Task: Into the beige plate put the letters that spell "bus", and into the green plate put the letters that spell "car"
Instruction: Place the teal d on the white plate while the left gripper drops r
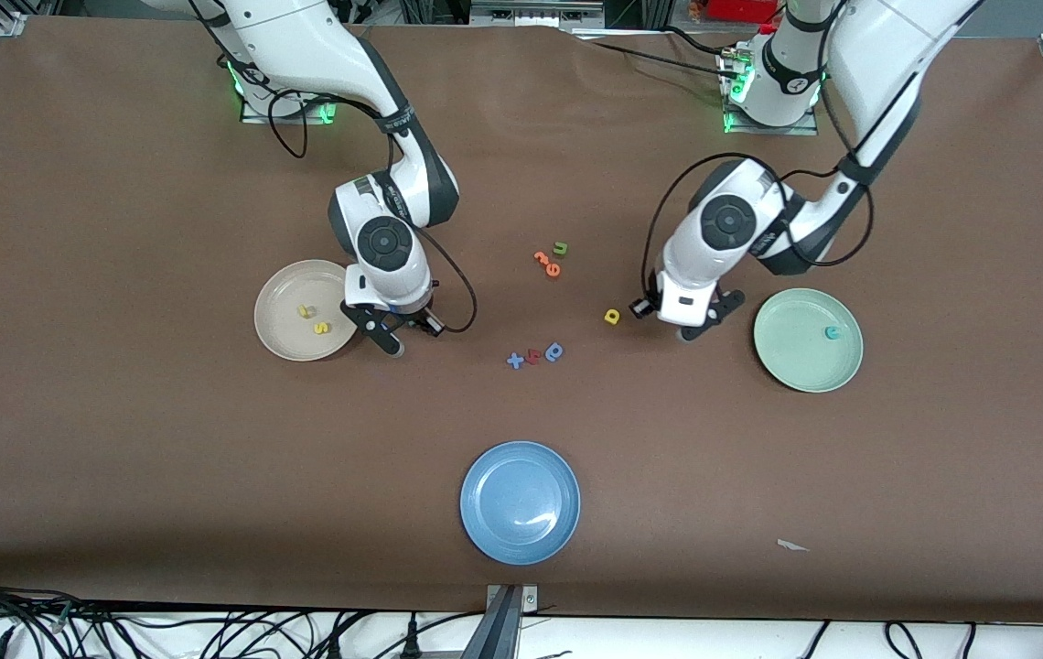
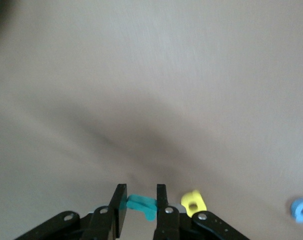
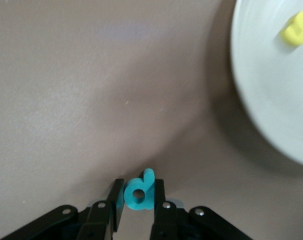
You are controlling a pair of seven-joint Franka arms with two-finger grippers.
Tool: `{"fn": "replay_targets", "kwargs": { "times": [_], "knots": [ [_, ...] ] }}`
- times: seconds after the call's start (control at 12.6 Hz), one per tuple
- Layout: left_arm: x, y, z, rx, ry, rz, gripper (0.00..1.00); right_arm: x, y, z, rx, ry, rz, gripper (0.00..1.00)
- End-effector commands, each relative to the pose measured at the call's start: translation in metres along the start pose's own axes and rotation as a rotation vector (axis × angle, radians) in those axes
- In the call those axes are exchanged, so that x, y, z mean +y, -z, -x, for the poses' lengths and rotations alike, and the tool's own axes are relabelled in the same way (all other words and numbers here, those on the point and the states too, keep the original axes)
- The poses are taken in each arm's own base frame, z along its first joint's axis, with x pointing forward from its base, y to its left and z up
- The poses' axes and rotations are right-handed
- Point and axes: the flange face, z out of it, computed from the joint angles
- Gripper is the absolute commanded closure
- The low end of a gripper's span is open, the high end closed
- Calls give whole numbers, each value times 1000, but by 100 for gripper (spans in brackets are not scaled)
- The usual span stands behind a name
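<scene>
My right gripper is low over the table beside the beige plate, shut on the teal "b". The yellow "u" and yellow "s" lie in that plate. My left gripper is low between the yellow "a" and the green plate, shut on the teal "r". The teal "c" lies in the green plate. Both held letters are hidden in the front view.
An olive "u" and orange pieces lie mid-table. Blue and red pieces lie nearer the front camera, the blue round-bowled one in the left wrist view too. A blue plate sits near the front edge.
</scene>
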Motion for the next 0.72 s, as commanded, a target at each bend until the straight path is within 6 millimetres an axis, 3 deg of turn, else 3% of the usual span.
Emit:
{"fn": "replay_targets", "kwargs": {
  "times": [0.0,0.32,0.48,0.56,0.64],
  "knots": [
    [-48,26,-68,36,-39,-54,88,27,41,-38,-46,96,54,72],
    [-138,41,-164,20,-121,-69,88,72,70,-97,-95,238,115,72],
    [-170,39,-190,7,-165,-65,86,90,69,-119,-107,301,128,72],
    [-175,34,-194,0,-174,-60,82,100,62,-127,-119,308,136,72],
    [-174,32,-198,-2,-170,-50,60,108,53,-132,-127,305,144,72]
  ]
}}
